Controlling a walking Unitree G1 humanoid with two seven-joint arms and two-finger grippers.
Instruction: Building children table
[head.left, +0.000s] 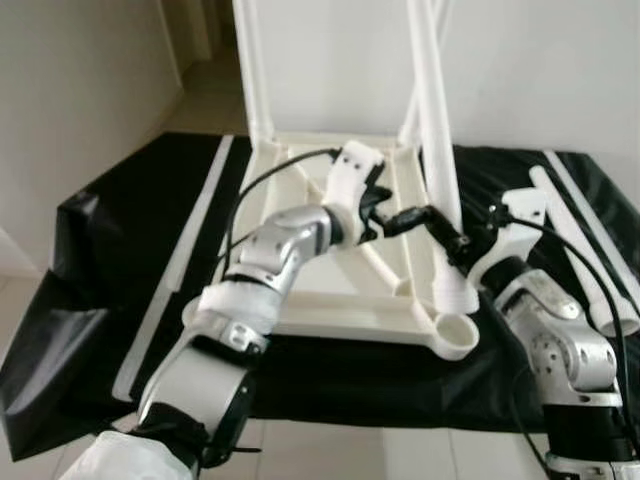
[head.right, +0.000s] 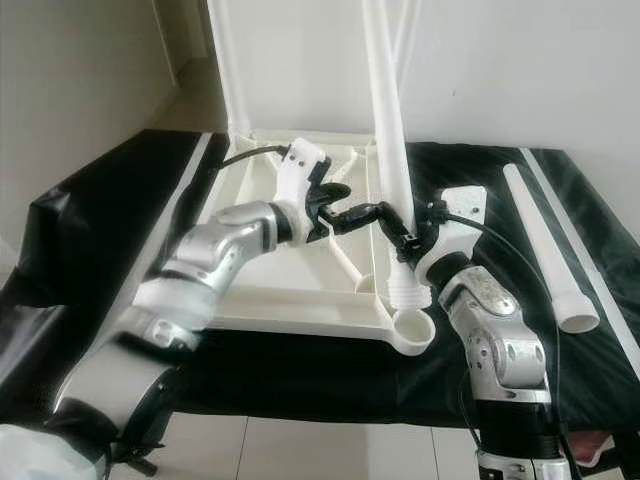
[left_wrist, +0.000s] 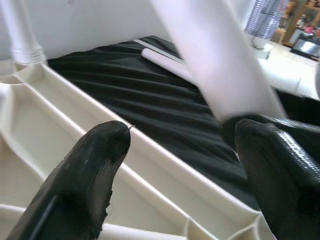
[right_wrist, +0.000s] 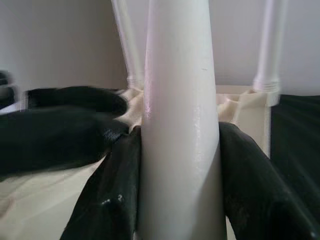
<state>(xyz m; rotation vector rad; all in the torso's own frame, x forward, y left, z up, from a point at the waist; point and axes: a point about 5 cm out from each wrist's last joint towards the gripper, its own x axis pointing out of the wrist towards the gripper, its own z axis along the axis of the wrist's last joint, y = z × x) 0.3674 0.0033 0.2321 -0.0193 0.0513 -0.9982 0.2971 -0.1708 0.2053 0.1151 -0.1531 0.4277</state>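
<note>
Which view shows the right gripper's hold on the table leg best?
Right wrist view: the table leg stands between both black fingers, pressed on each side. The eye views show the right gripper at the leg low down, above the corner socket. Left wrist view shows the leg blurred.

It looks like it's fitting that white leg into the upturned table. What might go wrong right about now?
The right hand clamps the table leg low down, its threaded end beside the empty corner socket, so it may miss or cross-thread. The leg is tall above the grip, so it could tip. The left hand, fingers open, sits close by and might knock it.
</note>
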